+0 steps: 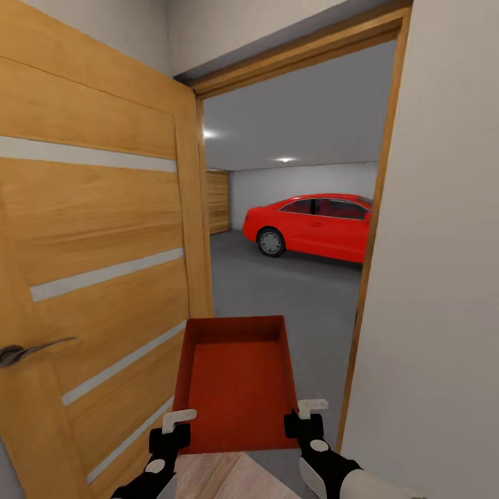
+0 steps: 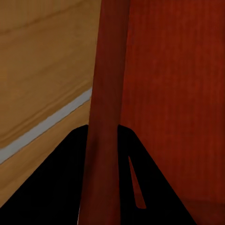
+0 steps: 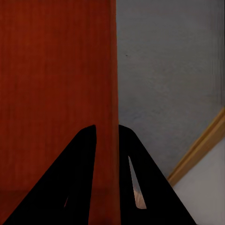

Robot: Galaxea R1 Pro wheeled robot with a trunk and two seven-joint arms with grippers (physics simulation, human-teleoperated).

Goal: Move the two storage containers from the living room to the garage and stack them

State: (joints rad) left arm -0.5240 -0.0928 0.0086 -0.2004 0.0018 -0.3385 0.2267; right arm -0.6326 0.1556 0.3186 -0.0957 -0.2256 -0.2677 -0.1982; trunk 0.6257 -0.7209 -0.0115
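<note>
matt ribbed container point(image 1: 235, 388), wood-grain door point(image 1: 97, 263)

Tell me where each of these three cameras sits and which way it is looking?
Head view: on the robot's head, looking forward and down through the wooden door frame into the garage with the red car; both arms hold the orange-red open-topped bin.
Left wrist view: looks along the left gripper clamping the bin's wall.
Right wrist view: looks along the right gripper clamping the opposite wall, grey floor beyond.
All three share the bin.
</note>
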